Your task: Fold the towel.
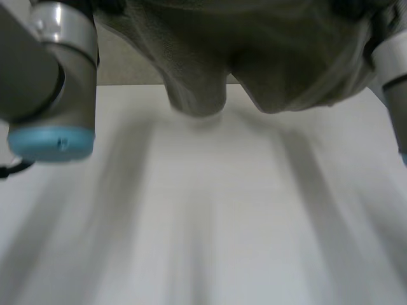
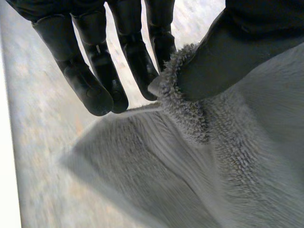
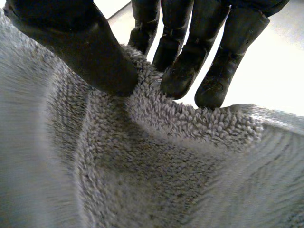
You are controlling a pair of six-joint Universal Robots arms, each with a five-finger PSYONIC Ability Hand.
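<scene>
A grey fluffy towel [image 1: 254, 51] hangs lifted above the white table [image 1: 216, 222], its lower folds sagging in the middle between my two arms. In the left wrist view my left hand [image 2: 95, 61] pinches an edge of the towel [image 2: 228, 156] between its thumb [image 2: 228, 61] and a finger; the other fingers stretch past the cloth. In the right wrist view my right hand [image 3: 190, 52] has its thumb [image 3: 80, 42] pressed on the towel [image 3: 142, 166], with the fingers behind the hem, pinching that edge.
My left arm [image 1: 51, 76] stands raised at the near left and my right arm [image 1: 394, 70] at the far right edge. The table's far edge [image 1: 127, 84] meets a tan wall behind the towel.
</scene>
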